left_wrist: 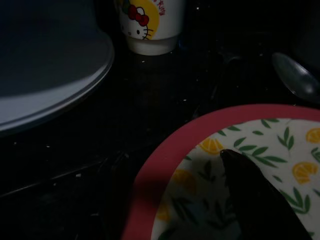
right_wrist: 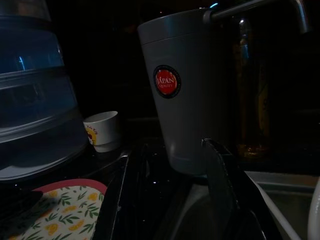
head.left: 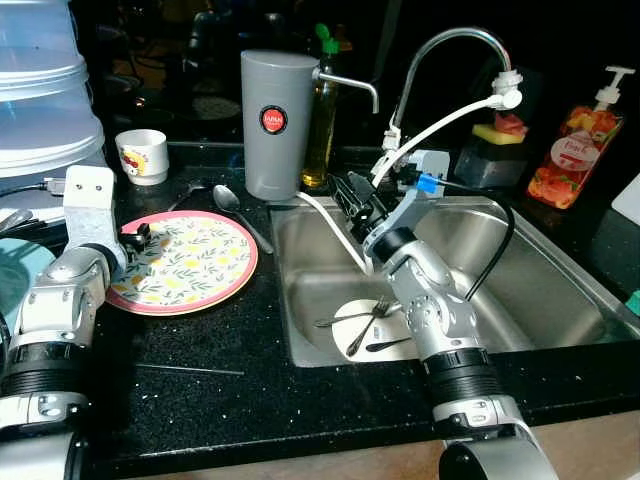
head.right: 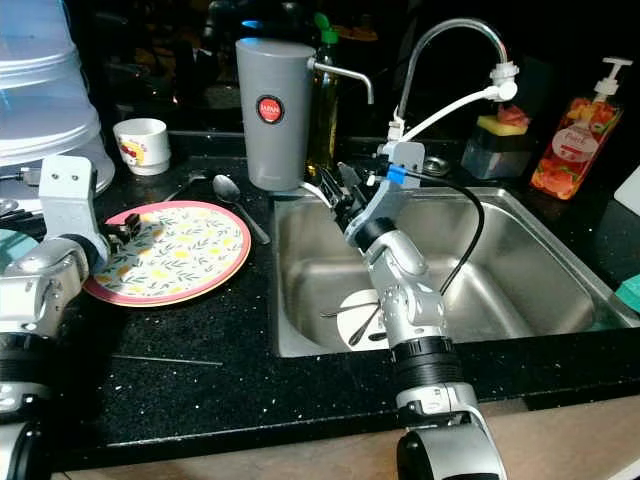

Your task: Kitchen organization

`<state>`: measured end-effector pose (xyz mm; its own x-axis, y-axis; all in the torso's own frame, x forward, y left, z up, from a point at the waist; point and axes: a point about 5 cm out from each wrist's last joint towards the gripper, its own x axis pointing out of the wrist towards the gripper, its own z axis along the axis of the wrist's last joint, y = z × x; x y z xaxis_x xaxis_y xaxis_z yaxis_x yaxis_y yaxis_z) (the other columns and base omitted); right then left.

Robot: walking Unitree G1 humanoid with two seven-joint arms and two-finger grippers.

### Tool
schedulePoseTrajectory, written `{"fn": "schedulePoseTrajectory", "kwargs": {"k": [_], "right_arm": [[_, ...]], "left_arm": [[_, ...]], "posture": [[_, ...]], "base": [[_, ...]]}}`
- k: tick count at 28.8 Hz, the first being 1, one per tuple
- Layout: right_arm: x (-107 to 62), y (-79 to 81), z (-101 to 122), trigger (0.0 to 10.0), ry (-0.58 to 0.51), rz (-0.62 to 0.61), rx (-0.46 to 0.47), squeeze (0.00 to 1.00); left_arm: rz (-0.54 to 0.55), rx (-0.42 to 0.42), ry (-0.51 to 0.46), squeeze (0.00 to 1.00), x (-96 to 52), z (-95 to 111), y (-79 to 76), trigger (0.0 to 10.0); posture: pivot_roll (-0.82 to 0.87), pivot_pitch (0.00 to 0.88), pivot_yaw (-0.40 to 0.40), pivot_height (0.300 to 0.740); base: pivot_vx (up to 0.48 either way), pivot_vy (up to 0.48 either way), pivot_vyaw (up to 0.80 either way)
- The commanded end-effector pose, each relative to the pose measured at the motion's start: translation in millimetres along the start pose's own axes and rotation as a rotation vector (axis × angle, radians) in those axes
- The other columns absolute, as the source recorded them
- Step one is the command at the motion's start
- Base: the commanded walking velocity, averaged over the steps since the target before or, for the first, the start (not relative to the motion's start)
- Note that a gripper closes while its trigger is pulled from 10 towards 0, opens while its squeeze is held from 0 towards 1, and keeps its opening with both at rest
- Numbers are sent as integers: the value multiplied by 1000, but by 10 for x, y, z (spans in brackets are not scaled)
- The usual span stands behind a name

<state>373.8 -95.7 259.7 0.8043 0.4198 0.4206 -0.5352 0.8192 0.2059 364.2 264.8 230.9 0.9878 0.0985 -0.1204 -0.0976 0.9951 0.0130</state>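
A pink-rimmed plate [head.left: 190,262] printed with lemons and leaves lies on the black counter [head.left: 220,400] just left of the steel sink [head.left: 520,290]. The left gripper [head.left: 135,238] rests over the plate's left edge; the left wrist view shows one dark finger [left_wrist: 260,192] lying above the lemon pattern, but whether the fingers are parted or closed cannot be told. That same view also brings out the cartoon-cat print on the small white cup [left_wrist: 150,25] standing beyond the plate, which the head views show as a blur of colour.

The right gripper [head.left: 352,198] hangs above the sink's far-left corner with its fingers spread apart and holding nothing; the right wrist view looks between them toward the grey tumbler [right_wrist: 182,100] and makes its red "Japan Quality" badge readable.

The head views show a small white dish [head.left: 372,325] in the basin with a fork [head.left: 368,322] and other cutlery across it. A spoon [head.left: 232,205] lies on the counter between plate and tumbler.
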Motion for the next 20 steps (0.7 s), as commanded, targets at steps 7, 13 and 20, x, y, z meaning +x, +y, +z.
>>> {"fn": "schedulePoseTrajectory", "kwargs": {"k": [7,13,20], "right_arm": [[11,-10,59,10000,-10,8,-9,0],[16,-13,77,10000,-13,9,-9,0],[26,-11,85,10000,-12,19,-11,0]], "left_arm": [[-79,-58,16,0,37,-1,-150,10000],[-62,5,46,0,44,59,-133,10000],[-76,24,120,0,28,43,-112,10000]], "posture": [[60,25,-78,740],[59,29,-76,740],[60,29,-76,740]], "base": [[0,0,0],[0,0,0],[0,0,0]]}}
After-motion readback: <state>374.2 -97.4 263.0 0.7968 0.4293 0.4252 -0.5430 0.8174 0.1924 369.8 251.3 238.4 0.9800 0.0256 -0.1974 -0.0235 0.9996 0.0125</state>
